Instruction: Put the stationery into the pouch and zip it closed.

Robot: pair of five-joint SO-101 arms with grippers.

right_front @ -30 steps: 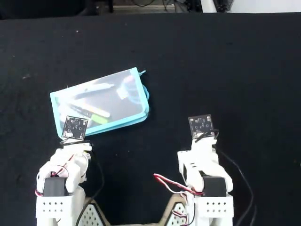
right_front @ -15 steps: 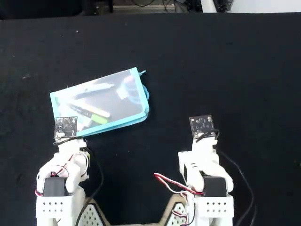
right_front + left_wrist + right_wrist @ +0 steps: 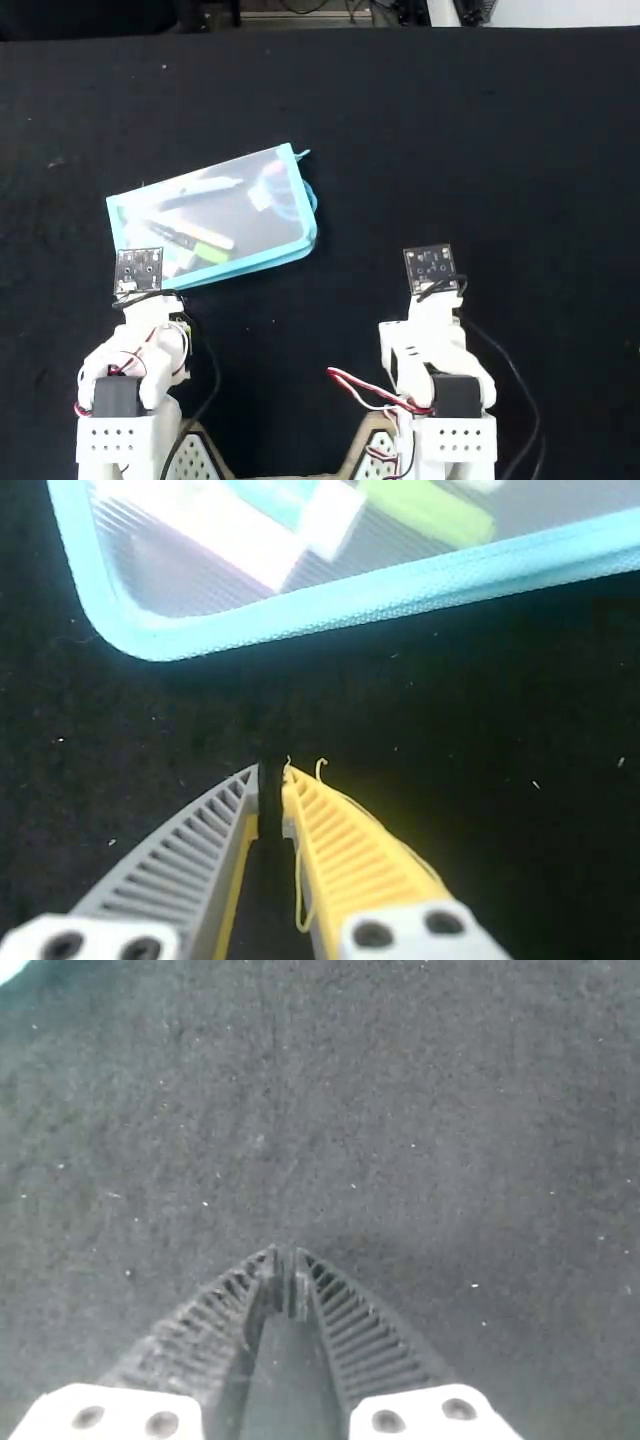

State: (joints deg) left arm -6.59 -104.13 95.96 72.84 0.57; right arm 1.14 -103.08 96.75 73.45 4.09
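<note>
pouch: a flat translucent pouch (image 3: 212, 220) with light-blue trim lies tilted on the left half of the surface (image 3: 450, 120), about midway between its far and near edges.
contents: the stationery shows through the clear face: a white pen (image 3: 200, 187) along the far side, a green highlighter (image 3: 212, 250) toward the near side, and a dark pen (image 3: 165, 232) between them. all of it appears to be inside.
zip: a blue pull tab (image 3: 302, 155) sticks out at the pouch's far right corner. i cannot tell whether the zip is run fully shut.
handling: i judge the pouch light, soft and floppy, with a clear face that is likely slippery. it would probably slide over the cloth if tugged by one arm alone. the stitched blue trim offers the surest pinch. the small tab calls for a fine grip while the other arm pins an edge.
left arm: the left gripper (image 3: 272, 772) hovers low over bare black cloth, near the pouch's near-left corner but not touching it. its fingers (image 3: 340, 845) are pressed together on nothing.
right arm: the right gripper (image 3: 287, 1252) sits over bare cloth toward the near edge, right of the middle and well apart from the pouch. its fingers (image 3: 350, 1330) are clenched and empty.
stage: the filling looks done, and only the zip may need a check.
</note>
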